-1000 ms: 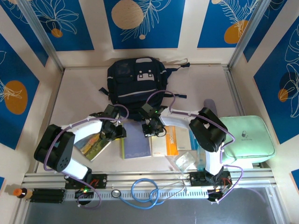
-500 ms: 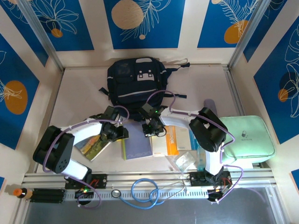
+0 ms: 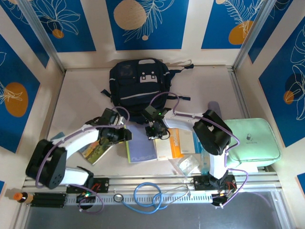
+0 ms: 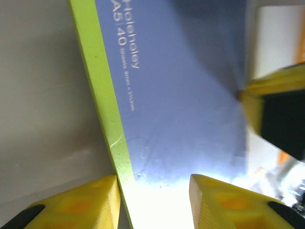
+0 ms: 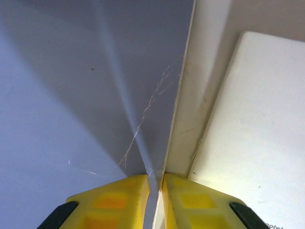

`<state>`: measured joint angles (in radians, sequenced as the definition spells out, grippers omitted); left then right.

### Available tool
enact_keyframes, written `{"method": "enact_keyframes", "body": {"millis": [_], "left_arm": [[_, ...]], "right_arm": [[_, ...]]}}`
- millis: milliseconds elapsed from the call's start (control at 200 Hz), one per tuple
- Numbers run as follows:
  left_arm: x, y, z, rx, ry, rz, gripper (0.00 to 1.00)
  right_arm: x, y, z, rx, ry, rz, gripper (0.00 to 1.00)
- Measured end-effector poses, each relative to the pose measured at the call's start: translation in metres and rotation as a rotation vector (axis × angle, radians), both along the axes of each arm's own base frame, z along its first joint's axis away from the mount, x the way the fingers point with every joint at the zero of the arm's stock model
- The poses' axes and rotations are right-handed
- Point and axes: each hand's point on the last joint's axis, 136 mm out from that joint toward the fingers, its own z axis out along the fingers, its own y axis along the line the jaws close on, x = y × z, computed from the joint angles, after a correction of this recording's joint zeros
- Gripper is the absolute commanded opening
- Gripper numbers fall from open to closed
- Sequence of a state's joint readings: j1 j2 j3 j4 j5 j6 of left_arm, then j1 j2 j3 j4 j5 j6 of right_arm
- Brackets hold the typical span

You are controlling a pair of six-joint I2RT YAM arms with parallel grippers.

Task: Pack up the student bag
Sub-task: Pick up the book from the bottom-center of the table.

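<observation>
**Packing barely begun.** The student bag [image 3: 138,83], a large dark navy fabric backpack with a grey-white patch and a pale diagonal stripe, lies flat at the far middle of the table, front side up. From above you can see no open mouth and nothing tucked inside.

- **Zip case:** The mint green rectangular zip case [image 3: 250,140] rests well apart from the bag, to the bag's right and nearer the arms.
- **Notebook:** Just in front of the bag lies the lilac-blue soft-cover notebook with a lime green spine [image 3: 141,151]. It looks like the item in hand.
- **Books:** Also in front of the bag, the white and orange book [image 3: 172,144] lies a little to the right and the yellow-green picture book [image 3: 95,149] to the left.
- **Small items:** Farther from the bag, toward the arm bases, sit a clear plastic pouch [image 3: 188,164] and a looped blue tube [image 3: 147,193].

Your right gripper [image 5: 156,179] has its fingers pressed almost together on the thin edge of the notebook's cover, on the side facing the white and orange book. Your left gripper [image 4: 152,183] stands spread across the green spine and does not appear to be clamping it.

By this reckoning every item is outside the bag, so all the loading is left to do. The bag probably needs opening first.
</observation>
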<state>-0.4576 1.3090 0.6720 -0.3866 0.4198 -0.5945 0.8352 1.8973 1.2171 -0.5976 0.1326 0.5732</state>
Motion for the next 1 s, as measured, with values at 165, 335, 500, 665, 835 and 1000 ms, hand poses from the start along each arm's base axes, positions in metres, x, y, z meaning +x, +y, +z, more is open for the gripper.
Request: {"method": "enact_keyframes", "body": {"millis": [165,335,500,665,835,1000], "left_arm": [[-0.005,-0.011,0.021,-0.134,-0.078,-0.011,0.42],[-0.010,-0.006,-0.004,-0.103,0.015,0.035,0.38],[-0.013,0.001,-0.033,-0.061,0.106,0.103,0.34],[-0.009,0.004,-0.037,-0.047,0.109,0.140,0.32],[-0.004,0.009,-0.038,-0.014,0.090,0.180,0.32],[-0.002,0.017,-0.038,0.023,0.076,0.214,0.32]], "right_arm": [[0.000,-0.001,0.000,-0.001,-0.001,-0.002,0.20],[0.001,-0.001,0.000,0.000,-0.001,-0.004,0.20],[0.004,-0.004,0.000,-0.008,-0.005,-0.012,0.18],[0.004,-0.005,0.000,-0.011,-0.007,-0.017,0.13],[0.005,-0.005,0.001,-0.012,-0.010,-0.019,0.13],[0.006,-0.004,0.001,-0.004,-0.015,-0.024,0.13]]}}
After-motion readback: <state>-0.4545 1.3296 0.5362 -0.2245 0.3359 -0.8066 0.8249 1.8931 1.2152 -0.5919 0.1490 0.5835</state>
